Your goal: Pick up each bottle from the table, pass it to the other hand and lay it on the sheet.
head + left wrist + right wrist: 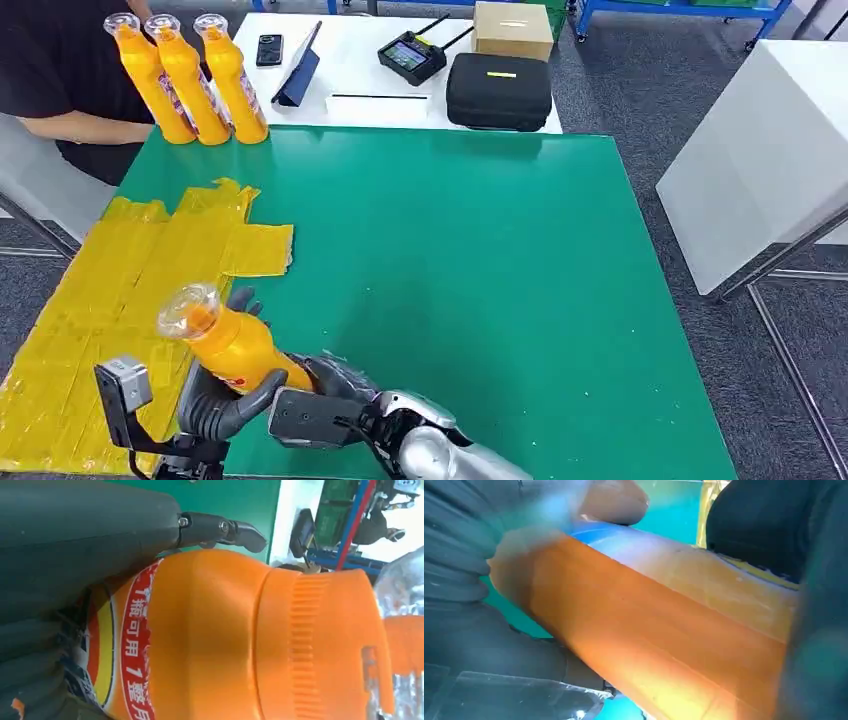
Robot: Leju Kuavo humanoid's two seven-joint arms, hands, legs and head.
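An orange bottle (228, 345) with a clear cap hangs tilted over the near left of the green table (480, 280), at the edge of the yellow sheet (110, 290). My left hand (222, 400) wraps its middle, with fingers (246, 300) behind it and a thumb in front. My right hand (335, 385) grips its base from the right. In the left wrist view the bottle (240, 640) lies under my left hand (75, 550). The right wrist view has the bottle (659, 640) between my right hand (469, 580) and a second dark hand. Three more orange bottles (190, 80) stand upright at the far left corner.
A person in black (60, 70) sits beyond the far left corner by the standing bottles. A white table behind holds a phone (269, 49), a tablet (300, 70), a controller (410, 55), a black case (498, 90) and a cardboard box (513, 28). Another white table (760, 150) stands at the right.
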